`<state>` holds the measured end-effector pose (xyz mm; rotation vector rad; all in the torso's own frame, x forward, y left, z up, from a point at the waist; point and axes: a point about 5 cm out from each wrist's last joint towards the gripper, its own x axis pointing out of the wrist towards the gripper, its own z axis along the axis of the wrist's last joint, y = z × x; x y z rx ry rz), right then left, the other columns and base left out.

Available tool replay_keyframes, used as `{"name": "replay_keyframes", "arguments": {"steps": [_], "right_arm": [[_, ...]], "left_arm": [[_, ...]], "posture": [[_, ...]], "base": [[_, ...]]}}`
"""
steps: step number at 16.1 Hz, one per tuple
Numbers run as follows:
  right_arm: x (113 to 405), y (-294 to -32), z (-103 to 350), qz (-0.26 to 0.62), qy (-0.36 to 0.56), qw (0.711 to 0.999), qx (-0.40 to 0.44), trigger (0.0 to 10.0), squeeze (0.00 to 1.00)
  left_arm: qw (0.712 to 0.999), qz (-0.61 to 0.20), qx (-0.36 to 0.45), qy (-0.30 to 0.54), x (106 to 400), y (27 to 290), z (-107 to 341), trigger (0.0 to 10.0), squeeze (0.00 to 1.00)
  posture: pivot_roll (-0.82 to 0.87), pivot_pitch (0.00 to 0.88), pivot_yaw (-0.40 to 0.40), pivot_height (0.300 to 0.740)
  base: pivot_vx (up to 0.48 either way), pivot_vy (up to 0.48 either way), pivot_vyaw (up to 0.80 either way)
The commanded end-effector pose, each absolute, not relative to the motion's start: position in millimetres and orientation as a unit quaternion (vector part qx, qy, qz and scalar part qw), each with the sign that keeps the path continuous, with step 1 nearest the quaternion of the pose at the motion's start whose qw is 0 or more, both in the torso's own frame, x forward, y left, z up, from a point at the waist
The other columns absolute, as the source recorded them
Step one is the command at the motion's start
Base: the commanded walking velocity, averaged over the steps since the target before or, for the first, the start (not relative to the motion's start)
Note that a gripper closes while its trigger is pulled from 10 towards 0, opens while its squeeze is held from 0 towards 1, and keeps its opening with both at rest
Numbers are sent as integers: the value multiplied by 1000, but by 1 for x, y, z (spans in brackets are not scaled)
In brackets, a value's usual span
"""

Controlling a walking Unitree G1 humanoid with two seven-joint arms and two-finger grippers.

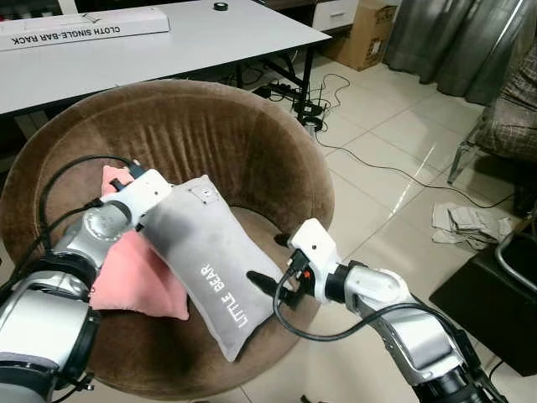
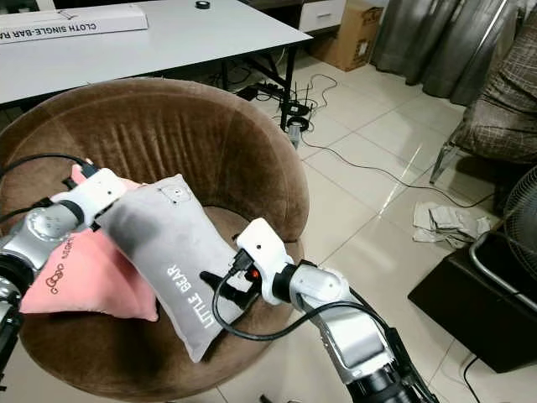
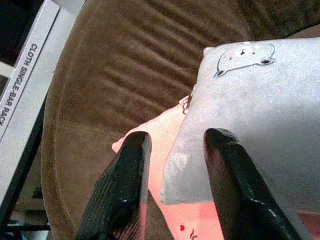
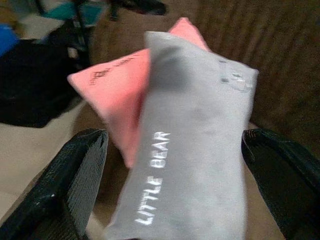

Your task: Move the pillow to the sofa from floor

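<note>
Brown velvet fills the centre-left of the frame: a round tub sofa (image 1: 210, 134) before a white worktop (image 1: 210, 38). On its seat the grey "LITTLE BEAR" pillow (image 1: 210, 269) lies aslant, overlapping a pink pillow (image 1: 138, 281), its lower end reaching the front edge. It could slide off to the floor if a withdrawing finger drags it. The left gripper (image 3: 175, 165) has jaws released astride the upper corner; the right gripper (image 4: 175, 190) is spread wide beside the lower end.
</note>
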<state>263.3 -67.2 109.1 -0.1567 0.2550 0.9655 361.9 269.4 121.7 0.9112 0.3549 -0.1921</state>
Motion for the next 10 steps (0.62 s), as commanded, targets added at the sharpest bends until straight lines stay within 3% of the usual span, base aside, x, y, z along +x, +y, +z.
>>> {"name": "replay_keyframes", "arguments": {"steps": [1, 2, 3, 5, 8, 10], "right_arm": [[272, -74, 111, 432, 114, 890, -88, 10000, 0], [281, -85, 109, 373, 119, 916, -86, 10000, 0], [292, -97, 106, 312, 126, 939, -66, 10000, 0], [300, -117, 98, 240, 137, 959, -61, 10000, 0], [305, -133, 90, 188, 149, 969, -60, 10000, 0], [301, -142, 84, 153, 165, 973, -51, 10000, 0]], "left_arm": [[889, -99, 419, 158, 366, 264, 127, 10000, 1000], [928, -106, 328, 143, 368, 253, 126, 10000, 1000], [958, -117, 232, 119, 370, 239, 125, 10000, 0], [973, -154, 152, 82, 371, 210, 119, 10000, 0], [975, -189, 108, 43, 367, 182, 115, 10000, 0], [974, -212, 70, 30, 346, 162, 98, 10000, 0]], "posture": [[-43, 0, -40, 740], [-22, 0, -33, 740], [3, 0, -29, 740], [34, 0, -22, 740], [53, 0, -5, 740], [49, 0, 16, 740]], "base": [[0, 0, 0], [0, 0, 0], [0, 0, 0], [0, 0, 0], [0, 0, 0], [0, 0, -641]]}}
